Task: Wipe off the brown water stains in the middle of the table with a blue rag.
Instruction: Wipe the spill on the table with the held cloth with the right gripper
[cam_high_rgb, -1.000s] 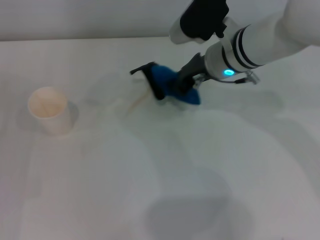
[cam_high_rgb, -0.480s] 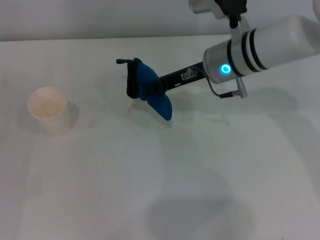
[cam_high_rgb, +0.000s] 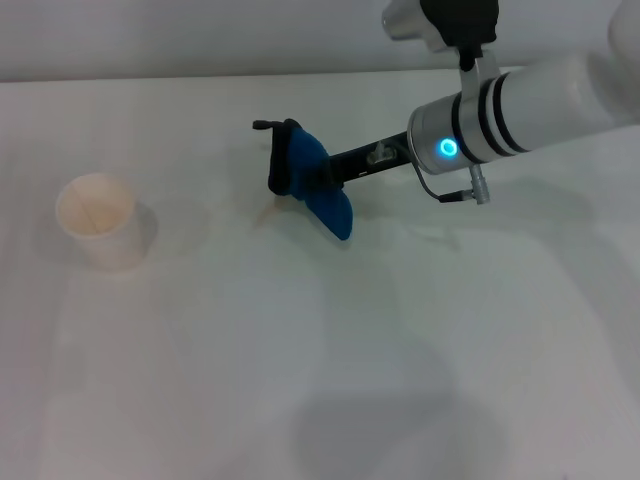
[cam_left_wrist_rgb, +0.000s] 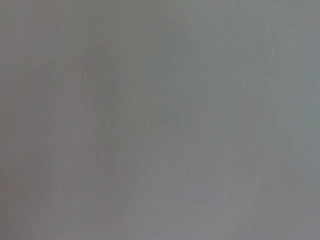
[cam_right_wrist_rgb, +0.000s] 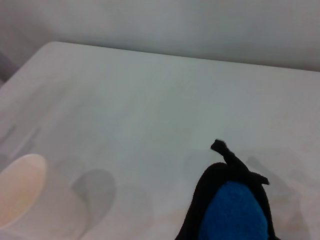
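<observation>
White laminate, smooth and plain: the table (cam_high_rgb: 300, 380) fills almost all of my head view, with a pale wall band along its far edge. Item, right gripper (cam_high_rgb: 300, 180): reaching in from my right, over the middle of the far half of the table, fingers clamped on the blue rag (cam_high_rgb: 318, 190). The rag hangs crumpled, black edging and loop toward my left, lower tip at or just above the surface; I cannot tell if it touches. Item, brown water stains (cam_high_rgb: 268, 212): a faint tan streak just beside the rag's left edge, hard to trace further. Item, paper cup (cam_high_rgb: 98, 220): upright, well apart at my left. My right wrist view shows the rag (cam_right_wrist_rgb: 234, 210) close up and the cup (cam_right_wrist_rgb: 20, 197). Left wrist view: featureless grey; left arm unseen.
</observation>
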